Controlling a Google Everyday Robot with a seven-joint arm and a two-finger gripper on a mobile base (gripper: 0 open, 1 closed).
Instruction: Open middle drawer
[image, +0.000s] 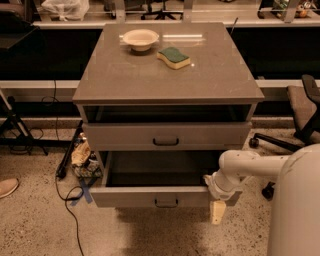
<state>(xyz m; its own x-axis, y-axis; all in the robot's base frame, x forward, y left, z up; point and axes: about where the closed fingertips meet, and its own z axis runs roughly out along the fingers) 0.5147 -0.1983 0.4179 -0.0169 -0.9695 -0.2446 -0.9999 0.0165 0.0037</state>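
The middle drawer (150, 196) is a grey-taupe drawer with a small black bar handle (166, 203). It stands pulled well out from the cabinet, and its dark inside shows. Above it, another grey drawer (125, 136) with a black handle sits slightly forward under the tabletop. My white arm reaches in from the right. The gripper (216, 211) hangs at the open drawer's right front corner, to the right of its handle and pointing down toward the floor.
A cream bowl (140, 38) and a green-and-yellow sponge (173, 57) lie on the cabinet top (150, 75). An office chair (300, 112) stands at the right. Cables and clutter (82, 157) lie on the floor at the left, and a shoe (7, 187) is at the left edge.
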